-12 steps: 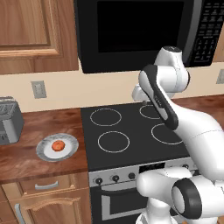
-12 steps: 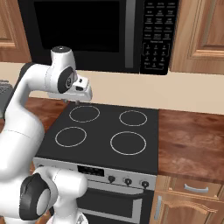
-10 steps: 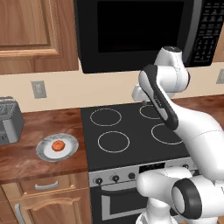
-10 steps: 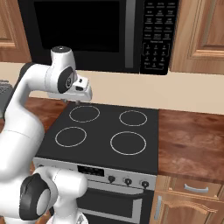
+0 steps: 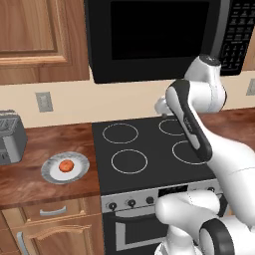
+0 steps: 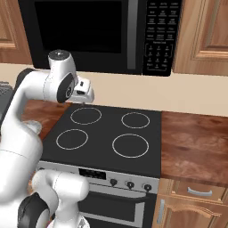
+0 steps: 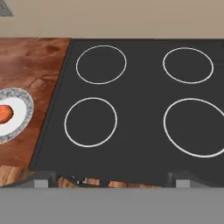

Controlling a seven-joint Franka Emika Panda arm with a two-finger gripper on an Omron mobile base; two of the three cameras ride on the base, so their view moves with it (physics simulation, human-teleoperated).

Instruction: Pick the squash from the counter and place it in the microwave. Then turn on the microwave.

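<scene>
The squash (image 5: 66, 165) is a small orange-red lump lying on a grey-rimmed white plate (image 5: 50, 172) on the wood-grain counter (image 5: 35, 187), left of the stove. In the hand view the squash (image 7: 4, 113) and the plate (image 7: 24, 99) sit at the left edge. My gripper (image 7: 113, 179) hangs high over the back of the stovetop, well to the right of the squash, open and holding nothing. The hand also shows in both base views (image 5: 160, 105) (image 6: 85, 92). Above the stove hangs the black microwave (image 5: 149, 37), door shut, with its grey handle (image 6: 132, 35) and keypad (image 6: 162, 38).
A black four-ring stovetop (image 5: 144, 149) lies under the hand, with the steel oven front and knobs (image 6: 120, 182) below. A grey toaster (image 5: 10, 137) stands at the far left of the counter. More counter (image 6: 196, 147) runs to the right of the stove. Wooden cabinets (image 5: 35, 35) flank the microwave.
</scene>
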